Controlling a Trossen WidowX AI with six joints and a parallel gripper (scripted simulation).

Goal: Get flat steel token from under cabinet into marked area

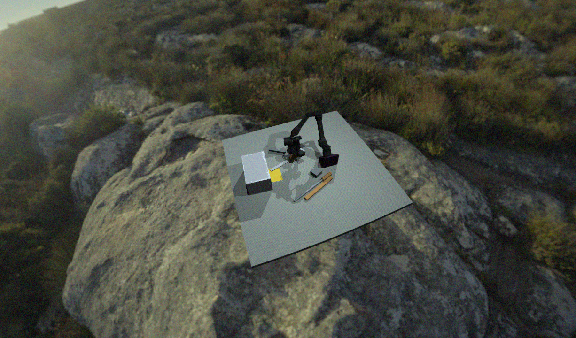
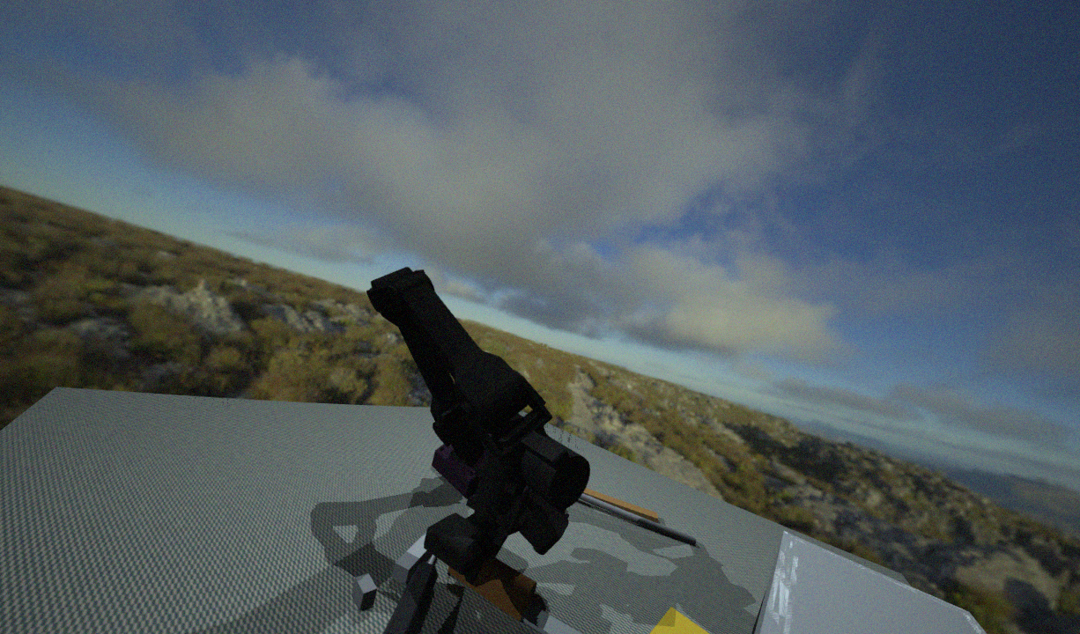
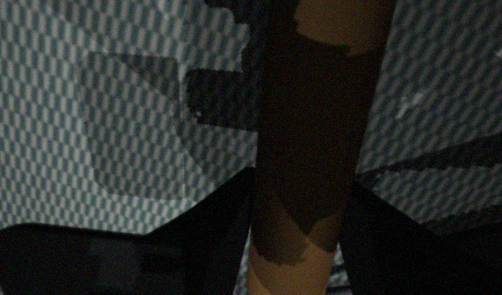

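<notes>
My gripper (image 1: 293,159) (image 3: 294,182) is shut on the wooden handle of a flat-bladed tool (image 1: 279,165) (image 2: 510,587) (image 3: 291,266), with a finger against each side of the handle. The handle is low over the table, and the steel blade points at the cabinet (image 1: 256,167) (image 2: 859,595). The blade's far end is at the upper edge of the yellow marked area (image 1: 276,175) (image 2: 675,623), close to the cabinet's front. I cannot tell whether it touches the table. The steel token is not visible in any view, and the vent slots cannot be made out.
A thin rod with a wooden handle (image 1: 308,190) (image 2: 646,520) lies beside a wooden strip (image 1: 317,188) (image 2: 624,504). A dark block (image 1: 315,172) lies near the arm's base. A dark bar (image 1: 276,151) (image 2: 411,600) lies behind the held tool, with a small grey block (image 2: 364,592) near it.
</notes>
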